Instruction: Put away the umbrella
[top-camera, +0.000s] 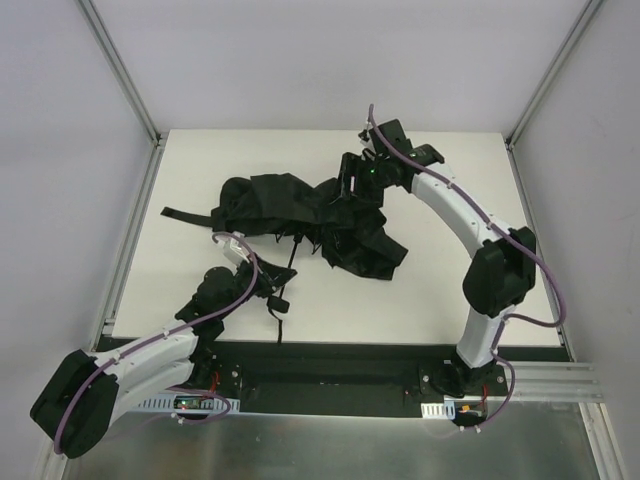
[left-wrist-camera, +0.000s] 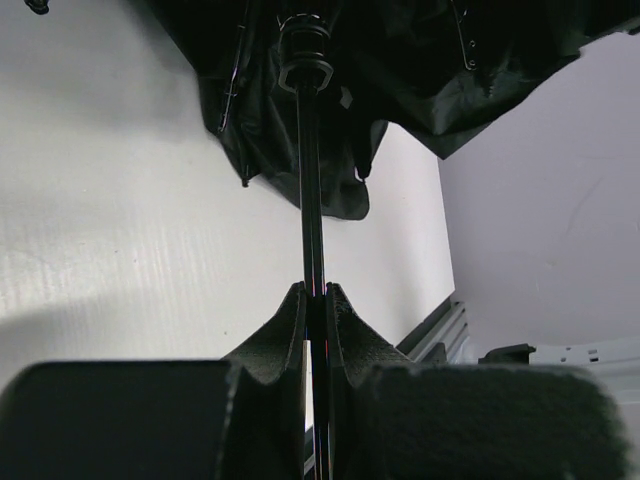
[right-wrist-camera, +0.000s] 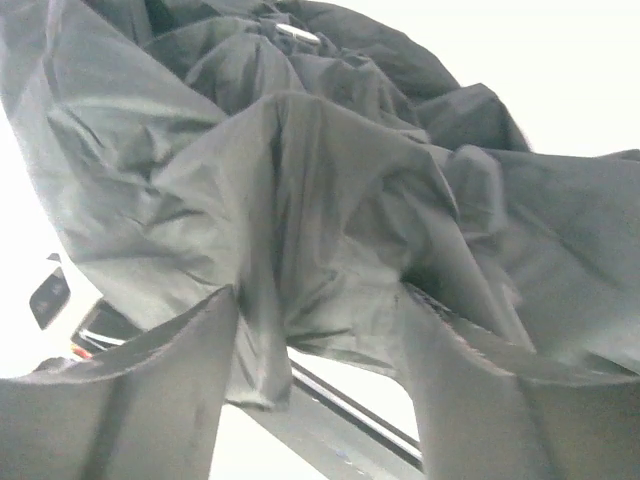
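Now we pinch the shaft (left-wrist-camera: 308, 180) and straddle the canopy (right-wrist-camera: 300, 170).
Our left gripper (left-wrist-camera: 314, 292) is pressed together on the shaft, which runs straight ahead into the umbrella (top-camera: 270, 205). Our right gripper (right-wrist-camera: 318, 300) stands spread, with a canopy fold between its fingers. We judge it light: the shaft stiff and slick, the canopy limp and slippery, so we hold the shaft and gather the canopy. Only the left wrist view shows the pinch; only the top view shows the umbrella held up over the table (top-camera: 420, 300) between both grippers.
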